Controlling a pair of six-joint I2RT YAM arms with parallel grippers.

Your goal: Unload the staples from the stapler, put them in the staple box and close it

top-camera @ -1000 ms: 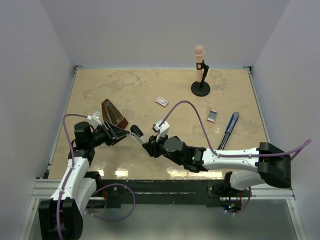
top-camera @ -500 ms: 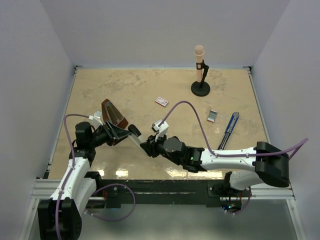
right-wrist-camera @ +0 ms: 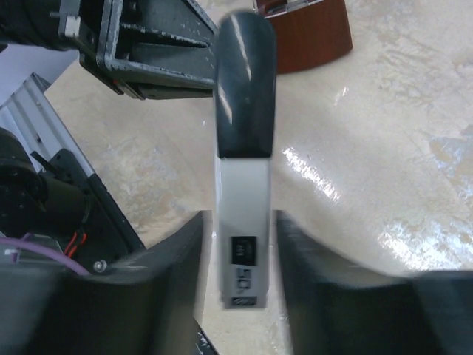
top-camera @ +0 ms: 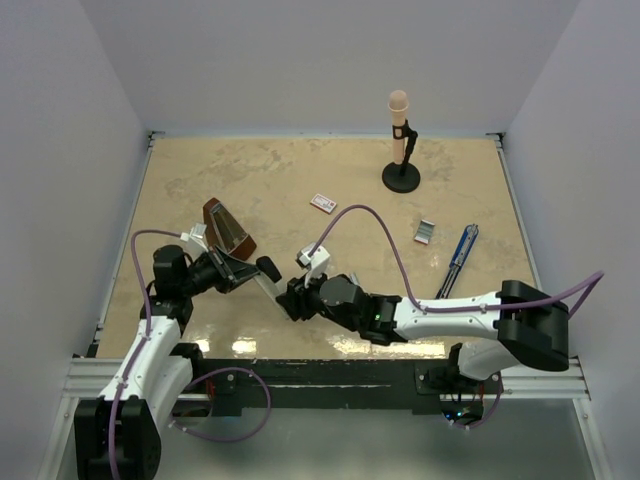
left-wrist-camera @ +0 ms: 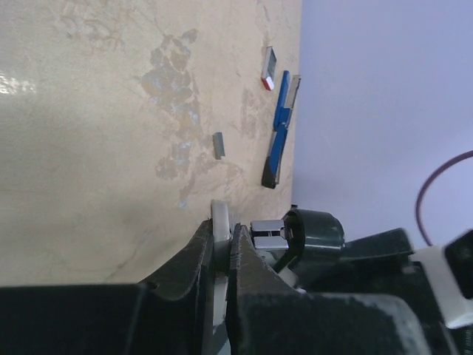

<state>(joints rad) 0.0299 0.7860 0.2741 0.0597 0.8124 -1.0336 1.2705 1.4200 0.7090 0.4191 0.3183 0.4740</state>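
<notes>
The stapler (top-camera: 266, 272), with a black top and a white body, is held off the table between the two arms. My left gripper (top-camera: 240, 272) is shut on a thin white edge of it (left-wrist-camera: 219, 217); a chrome piece (left-wrist-camera: 267, 232) shows just beside that gripper (left-wrist-camera: 224, 240). My right gripper (top-camera: 287, 300) is open around the stapler's white end (right-wrist-camera: 244, 222), with a gap on each side of it in the right wrist view. The staples (top-camera: 425, 231), a small silvery strip, lie on the table at the right and also show small in the left wrist view (left-wrist-camera: 219, 144).
A brown wedge-shaped object (top-camera: 226, 228) stands just behind the left gripper. A small red-and-white box (top-camera: 323, 203) lies mid-table. A blue tool (top-camera: 458, 258) lies by the staples. A black stand with a pink-topped post (top-camera: 401, 150) is at the back right.
My left gripper has closed onto the stapler's white edge. My right gripper's fingers have come apart from the stapler, and the right arm and the stapler have shifted slightly left.
</notes>
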